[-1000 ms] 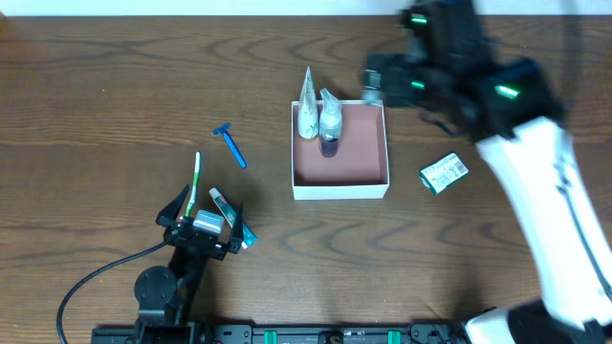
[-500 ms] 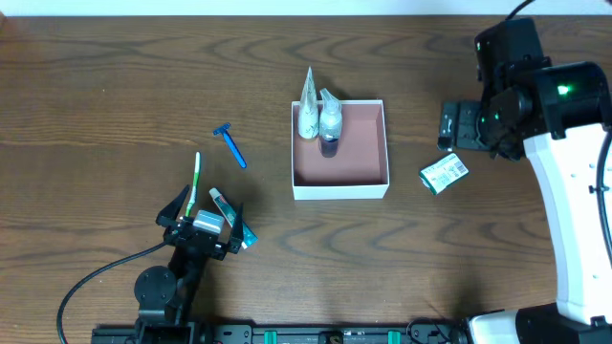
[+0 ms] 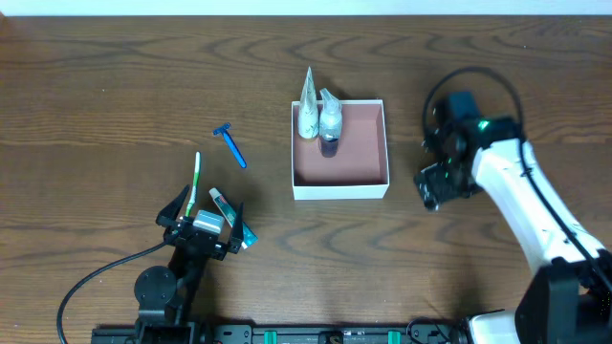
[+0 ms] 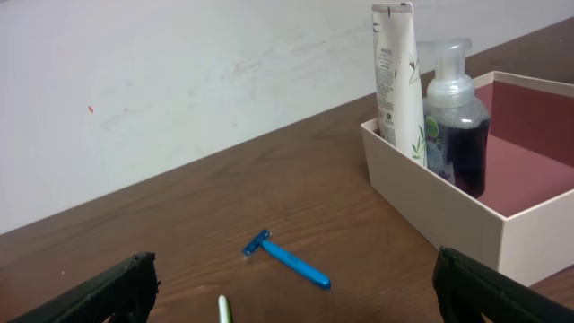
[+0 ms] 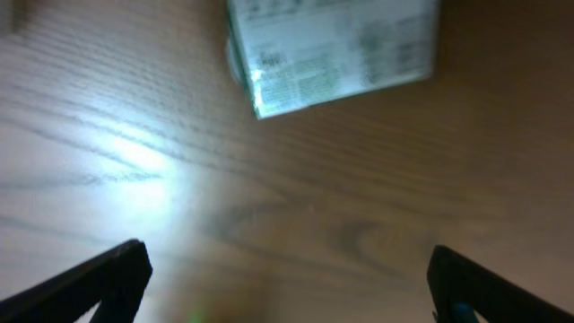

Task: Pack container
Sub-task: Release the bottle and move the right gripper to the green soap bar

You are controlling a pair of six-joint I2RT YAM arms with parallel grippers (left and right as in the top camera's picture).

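Container sits mid-table, partly packed: a white tube and a pump bottle stand in its far left corner, and the rest of its floor is bare. Left out on the table are a blue razor, a toothbrush, a small tube, perhaps toothpaste, and a green-and-white packet. The right gripper hovers over that packet, jaws wide, holding nothing. The left gripper, near the toothbrush, is likewise spread and empty.
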